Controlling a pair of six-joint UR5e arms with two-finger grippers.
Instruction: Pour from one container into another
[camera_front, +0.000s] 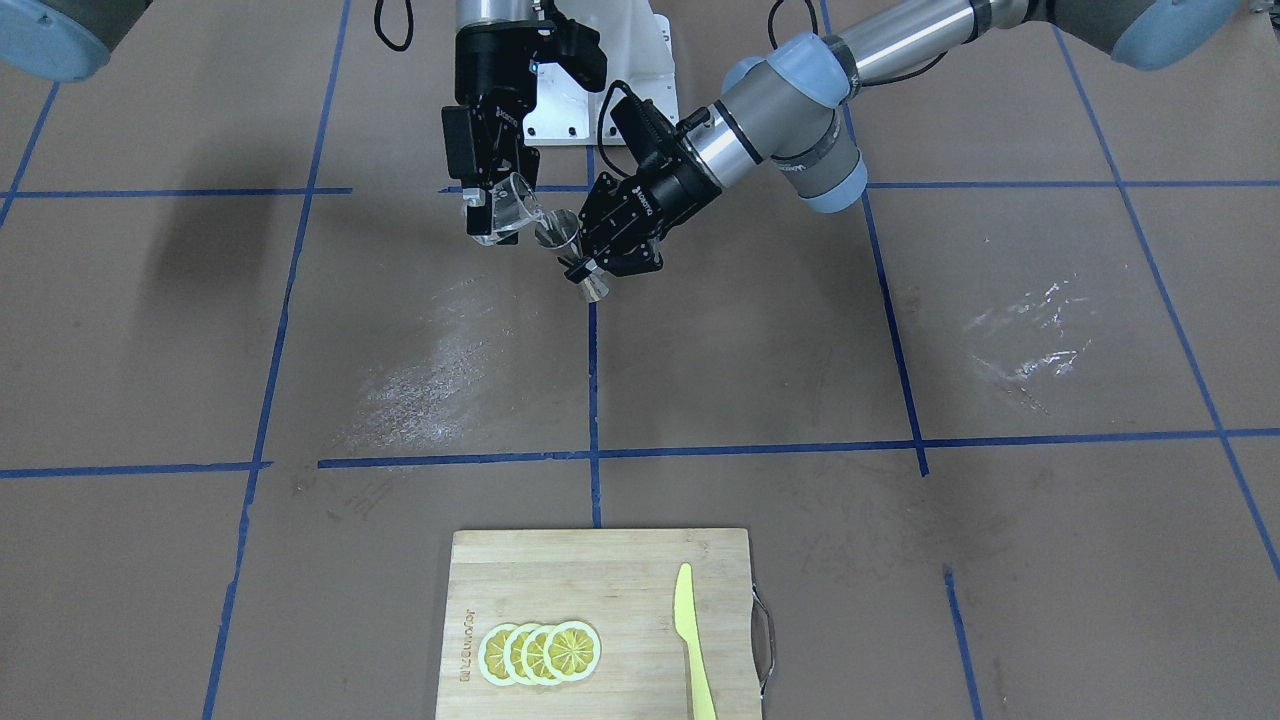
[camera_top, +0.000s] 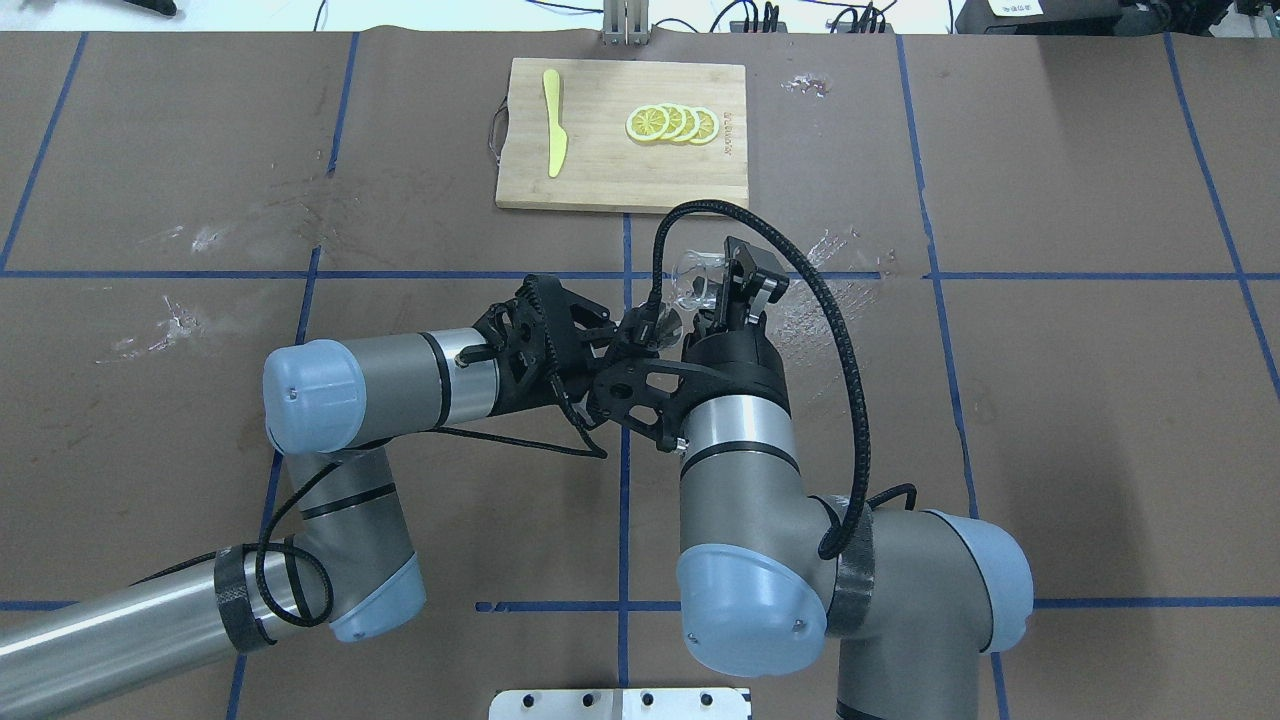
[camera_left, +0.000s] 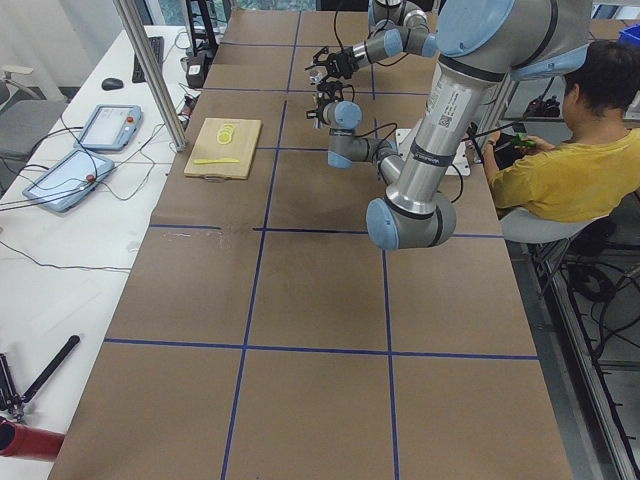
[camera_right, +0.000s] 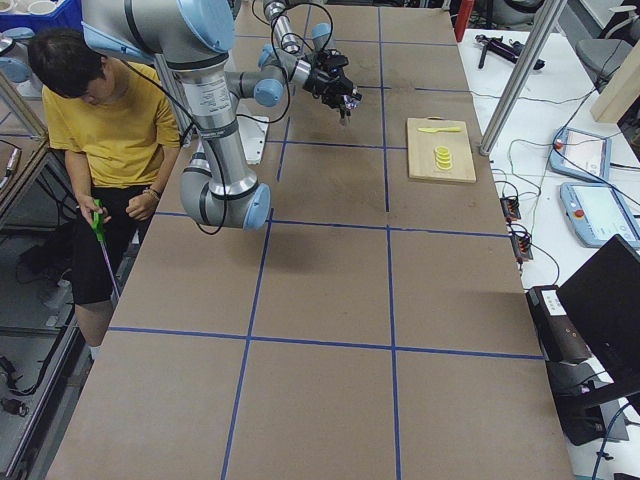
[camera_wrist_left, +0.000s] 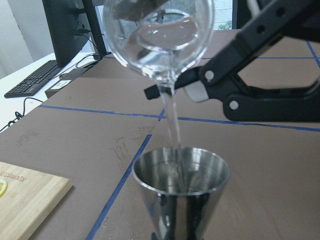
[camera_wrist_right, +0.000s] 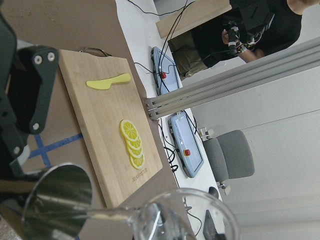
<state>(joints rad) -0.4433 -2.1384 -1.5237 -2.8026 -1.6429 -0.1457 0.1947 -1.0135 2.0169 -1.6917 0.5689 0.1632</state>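
Entry: pour under way.
- Holdings: my right gripper (camera_front: 497, 205) is clamped on the glass (camera_front: 512, 208). My left gripper (camera_front: 590, 262) is pinched on the waist of the jigger (camera_front: 557, 233).
- Place: both are held in the air, well apart from the cutting board (camera_front: 600, 620), on my side of it.
- Method, as I judge it: centre the lip over the cone, tilt slowly, and hold the jigger level to avoid overflow.
- Appearance: the glass is clear, thick-based and steeply tipped. A thin stream (camera_wrist_left: 172, 120) lands inside the silver-grey hourglass.

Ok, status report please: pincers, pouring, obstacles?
Right pincer shut on glass, tilted, pouring. Left pincer shut on jigger below. Stream lands inside. Nothing blocks it.
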